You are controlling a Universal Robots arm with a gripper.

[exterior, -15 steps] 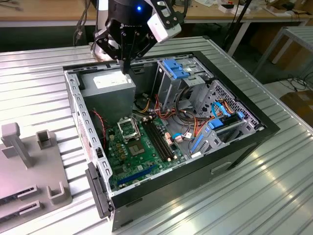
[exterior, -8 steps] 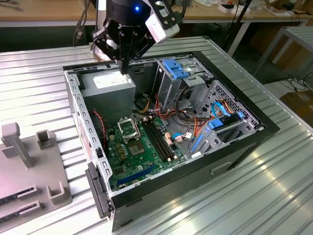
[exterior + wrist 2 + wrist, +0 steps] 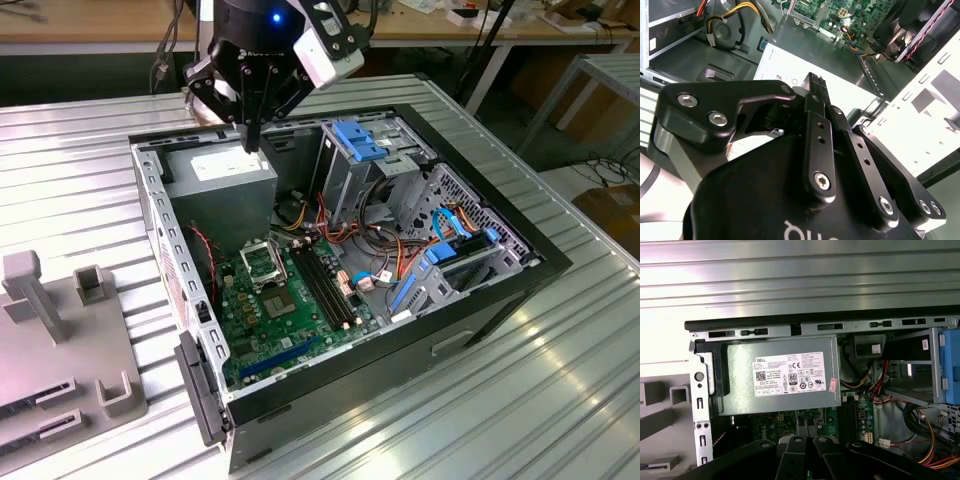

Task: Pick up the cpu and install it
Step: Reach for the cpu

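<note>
- Cpu (image 3: 278,303), as far as you can judge, is the small grey square lying flat on the green board just beside the socket (image 3: 262,264), on the side away from the power supply (image 3: 222,185). It is hard to make out there, so confirm it before you commit.
- Your claw (image 3: 252,140) hangs over the power supply, well apart from the chip. Its fingers (image 3: 817,125) are pressed together, with nothing between them in the second wrist view.
- Descend with the fingers together and you would press on the chip or skid it across the board instead of gripping it.
- A thin, flat chip offers little edge to grip. An off-centre hold could tilt it and drop it among the memory slots (image 3: 325,290).
- The power supply's wall and the loose cables (image 3: 385,235) stand near the path, and a wide sweep could snag them.
- Set down crooked, the chip could bend the socket's contacts, and you cannot check their condition from here.
</note>
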